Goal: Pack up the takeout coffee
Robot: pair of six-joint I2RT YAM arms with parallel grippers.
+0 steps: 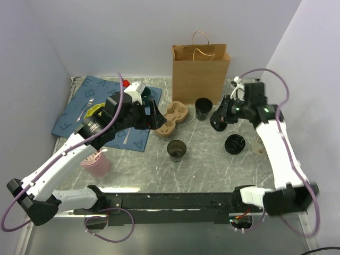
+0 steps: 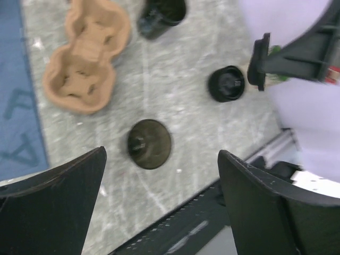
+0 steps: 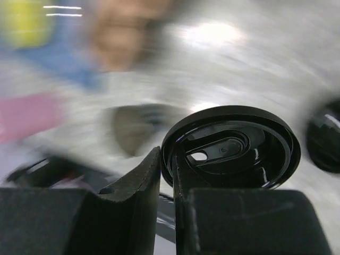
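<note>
- Right jaws clenched on the lid (image 3: 234, 149) rim, above the counter's (image 1: 207, 164) right side.
- Left jaws released, empty.
- Cup (image 1: 203, 109), seemingly lidless, beside the bag (image 1: 201, 66) at the back edge; capping and bagging still to do.

You are looking down on a grey marbled table (image 1: 207, 154). Pale lilac walls (image 1: 133, 32) are closing it in along its far edge and both sides, and soft light is glinting off its surface.
</note>
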